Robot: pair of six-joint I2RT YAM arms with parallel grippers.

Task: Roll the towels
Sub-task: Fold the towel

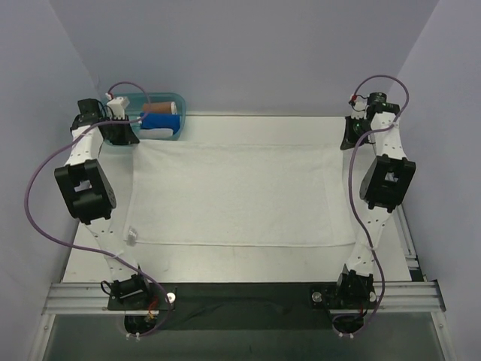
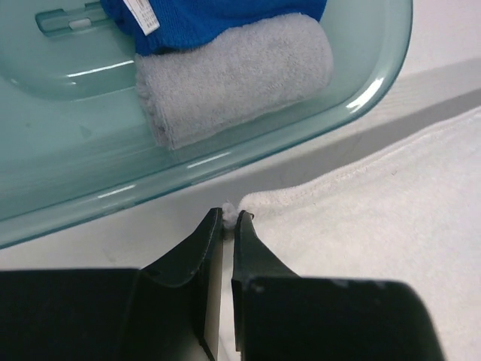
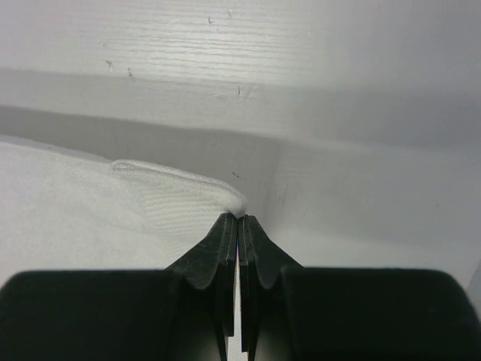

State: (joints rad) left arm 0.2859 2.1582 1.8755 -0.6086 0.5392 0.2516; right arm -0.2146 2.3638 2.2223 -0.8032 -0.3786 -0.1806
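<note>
Towel corner (image 3: 188, 197) — in end effector (image 3: 237, 218)

You're getting bright, even light; glare is streaking the teal bin (image 2: 68, 143), the white towel (image 1: 240, 192) is washing out, and soft shadows are banding the table (image 3: 361, 214)

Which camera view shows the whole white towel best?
The top external view: the white towel lies spread flat, almost wholly visible. The left wrist view shows only the corner pinched by the left gripper; the right wrist view only the corner pinched by the right gripper.
</note>
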